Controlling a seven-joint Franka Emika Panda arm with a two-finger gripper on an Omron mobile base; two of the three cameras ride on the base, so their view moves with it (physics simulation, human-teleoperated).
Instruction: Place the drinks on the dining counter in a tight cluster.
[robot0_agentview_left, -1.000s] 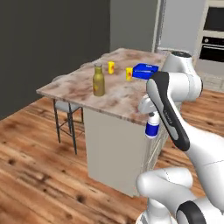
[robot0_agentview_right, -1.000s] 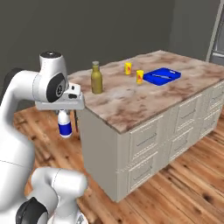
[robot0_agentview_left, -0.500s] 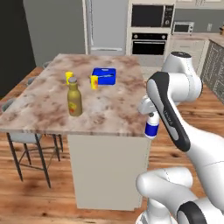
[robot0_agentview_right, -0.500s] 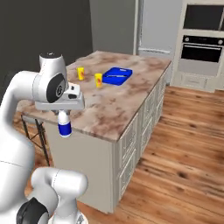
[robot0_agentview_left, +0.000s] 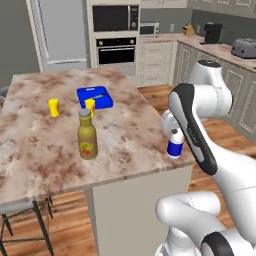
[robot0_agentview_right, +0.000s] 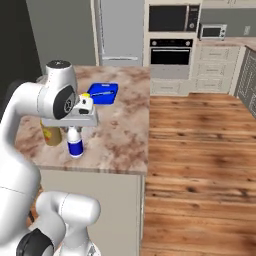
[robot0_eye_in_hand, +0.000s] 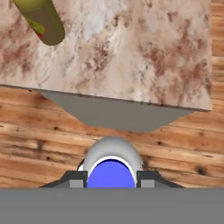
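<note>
- The gripper (robot0_agentview_right: 76, 131) is clamped on the small blue-and-white bottle (robot0_agentview_left: 175, 145), the fingers pinching it near the white cap while the blue body hangs upright below.
- In the hand view the same bottle (robot0_eye_in_hand: 112, 168) sits squarely between the 2 finger tips, and it looks to hang over the wooden floor, just off the edge of the dining counter (robot0_eye_in_hand: 131, 52).
- Here is the relation that matters: the tall amber-yellow bottle (robot0_agentview_left: 87, 136) stands upright on the stone, in from the near edge, and the held bottle hangs at the counter's near corner, well apart from it.
- From the right base view the amber bottle (robot0_agentview_right: 51, 135) peeks out behind the arm, close beside the hand, so the 2 views disagree on the gap; I would trust the left one more.
- My read: the carry must go inward over the stone and toward the amber bottle before lowering, with both bottles upright for a tight cluster.
- The 2 yellow cups (robot0_agentview_left: 53, 107) and the blue tray (robot0_agentview_left: 95, 97) sit farther back on the counter, out of the likely path.
</note>
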